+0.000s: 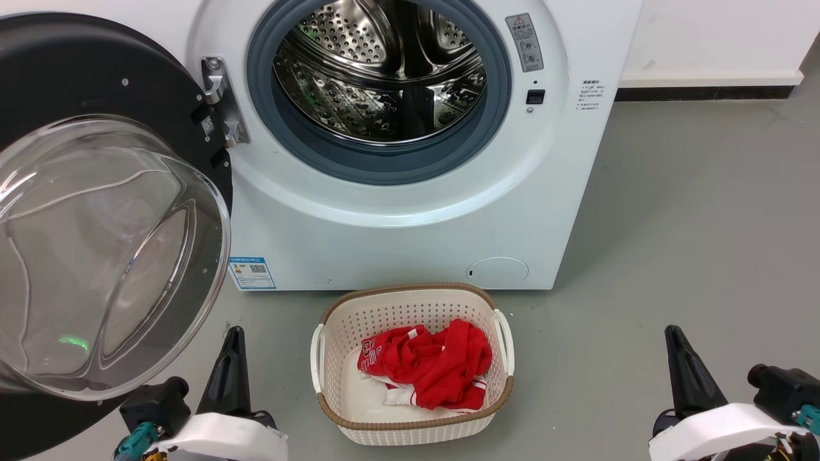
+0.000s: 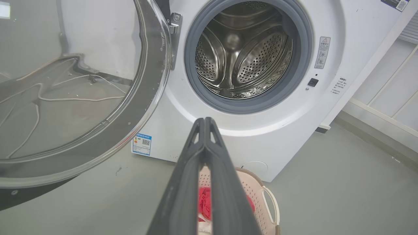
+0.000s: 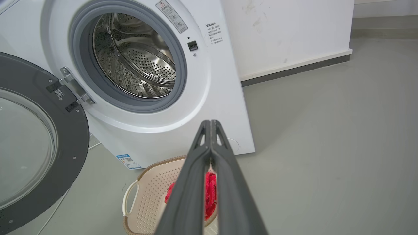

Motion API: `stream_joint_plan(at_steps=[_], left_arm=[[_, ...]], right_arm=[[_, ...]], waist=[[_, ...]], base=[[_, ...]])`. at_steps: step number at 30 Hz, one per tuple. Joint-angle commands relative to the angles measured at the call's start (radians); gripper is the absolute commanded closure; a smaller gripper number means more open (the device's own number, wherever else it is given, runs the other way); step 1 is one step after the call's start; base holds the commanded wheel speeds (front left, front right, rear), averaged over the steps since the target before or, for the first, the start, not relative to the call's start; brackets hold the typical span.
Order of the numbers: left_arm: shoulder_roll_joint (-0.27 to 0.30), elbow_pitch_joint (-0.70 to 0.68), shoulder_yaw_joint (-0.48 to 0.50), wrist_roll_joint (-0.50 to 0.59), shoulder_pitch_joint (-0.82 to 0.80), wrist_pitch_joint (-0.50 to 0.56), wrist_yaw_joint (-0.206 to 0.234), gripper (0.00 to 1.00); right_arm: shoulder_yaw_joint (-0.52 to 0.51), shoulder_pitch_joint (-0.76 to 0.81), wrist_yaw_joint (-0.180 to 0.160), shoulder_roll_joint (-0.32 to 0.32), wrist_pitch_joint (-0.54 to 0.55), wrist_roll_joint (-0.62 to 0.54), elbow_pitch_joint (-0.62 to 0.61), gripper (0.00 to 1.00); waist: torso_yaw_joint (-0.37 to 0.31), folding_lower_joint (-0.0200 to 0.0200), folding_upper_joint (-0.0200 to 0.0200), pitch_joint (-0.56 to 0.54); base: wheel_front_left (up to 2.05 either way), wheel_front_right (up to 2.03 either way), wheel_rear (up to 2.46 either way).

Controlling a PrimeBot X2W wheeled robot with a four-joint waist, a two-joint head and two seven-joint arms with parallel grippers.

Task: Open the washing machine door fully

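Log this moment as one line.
door: large round glossy black washing machine door stands wide open | left gripper: shut, empty | right gripper: shut, empty

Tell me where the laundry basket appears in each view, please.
Head view: laundry basket at bottom centre.
Left wrist view: bottom edge, right of centre.
Right wrist view: bottom edge, left of centre.
Shared landmark: blue label sticker, up-left of it.

Bright, even indoor light left only a soft shadow on the grey floor (image 1: pixel 615 192) beside the washing machine (image 1: pixel 397 237), while highlights glinted off the steel drum (image 1: pixel 384 70) and the washing machine door (image 1: pixel 109 224) (its glass bowl streaked with pale reflections), and both wrist views bowed straight lines near their edges.
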Motion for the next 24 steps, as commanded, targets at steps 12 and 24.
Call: stream_joint_plan(at_steps=[12, 24], left_arm=[[0.001, 0.007, 0.021, -0.247, -0.046, 0.056, -0.017, 1.00], [0.001, 0.024, 0.037, -0.432, -0.063, 0.101, -0.028, 1.00]], right_arm=[[-0.013, -0.052, 0.000, -0.001, 0.041, 0.248, 0.009, 1.00], [-0.021, -0.071, 0.000, -0.001, 0.073, 0.432, 0.026, 1.00]], waist=[[0.000, 0.0000, -0.0001, 0.001], [0.001, 0.0000, -0.0001, 0.003]], base=[[0.00, 0.00, 0.00], [0.00, 0.00, 0.00]])
